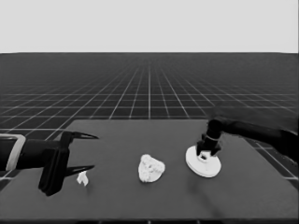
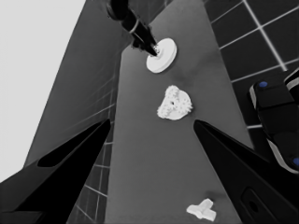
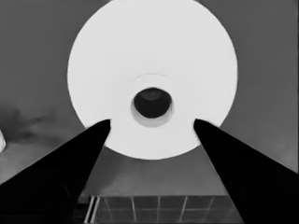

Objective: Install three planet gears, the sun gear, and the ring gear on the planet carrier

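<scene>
The larger round part [image 1: 204,164], the ring gear, lies flat on the right side of the table. My right gripper [image 1: 208,151] hangs just above its raised hub, pointing down. In the right wrist view the larger round part [image 3: 152,51] fills the picture, and the right gripper [image 3: 152,122] is open, its two fingers wide apart on either side of the centre hole. The smaller round part [image 1: 150,169], the planet carrier, sits mid-table with small toothed gears [image 2: 174,104] clustered on top. My left gripper [image 1: 93,151] waits open over the table's left end.
A thin white piece [image 1: 82,178] lies on the table under the left gripper's fingers, not held. Dark machinery with blue lights [image 2: 275,116] shows past the table's edge. The table's front edge [image 1: 149,219] runs close below the parts.
</scene>
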`<state>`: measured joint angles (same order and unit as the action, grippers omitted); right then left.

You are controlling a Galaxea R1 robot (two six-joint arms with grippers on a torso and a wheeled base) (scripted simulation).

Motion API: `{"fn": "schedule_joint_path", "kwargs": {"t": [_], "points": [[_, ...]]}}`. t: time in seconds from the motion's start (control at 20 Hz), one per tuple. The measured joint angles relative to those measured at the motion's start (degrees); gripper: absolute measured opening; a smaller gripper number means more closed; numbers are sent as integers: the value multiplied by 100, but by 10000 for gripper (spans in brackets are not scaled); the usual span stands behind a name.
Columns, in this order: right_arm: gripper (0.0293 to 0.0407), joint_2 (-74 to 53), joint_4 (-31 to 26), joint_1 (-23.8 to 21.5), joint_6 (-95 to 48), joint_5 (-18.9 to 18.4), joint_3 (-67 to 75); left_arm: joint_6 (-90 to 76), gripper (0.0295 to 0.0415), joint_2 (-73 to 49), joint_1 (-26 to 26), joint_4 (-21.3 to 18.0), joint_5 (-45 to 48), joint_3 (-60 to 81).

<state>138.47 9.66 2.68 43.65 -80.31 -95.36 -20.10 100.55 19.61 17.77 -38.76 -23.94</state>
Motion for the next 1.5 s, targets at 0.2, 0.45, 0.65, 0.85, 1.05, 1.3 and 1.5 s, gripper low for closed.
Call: {"fn": "schedule_joint_path", "kwargs": {"t": [0.2, 0.45, 0.65, 0.85, 1.05, 1.3, 1.5], "points": [[385, 161, 184, 330, -115, 261, -331, 0, 385, 0, 0, 0, 0, 0], [349, 181, 206, 363, -130, 295, -376, 0, 385, 0, 0, 0, 0, 0], [348, 182, 206, 363, -131, 296, -379, 0, 385, 0, 0, 0, 0, 0], [348, 183, 206, 362, -131, 296, -379, 0, 385, 0, 0, 0, 0, 0], [348, -126, -321, -471, 109, -370, 267, 0, 385, 0, 0, 0, 0, 0], [348, -138, -477, -688, 111, -520, 290, 0, 385, 0, 0, 0, 0, 0], [348, 1439, -125, -528, 3256, -729, 1552, 0, 385, 0, 0, 0, 0, 0]]}}
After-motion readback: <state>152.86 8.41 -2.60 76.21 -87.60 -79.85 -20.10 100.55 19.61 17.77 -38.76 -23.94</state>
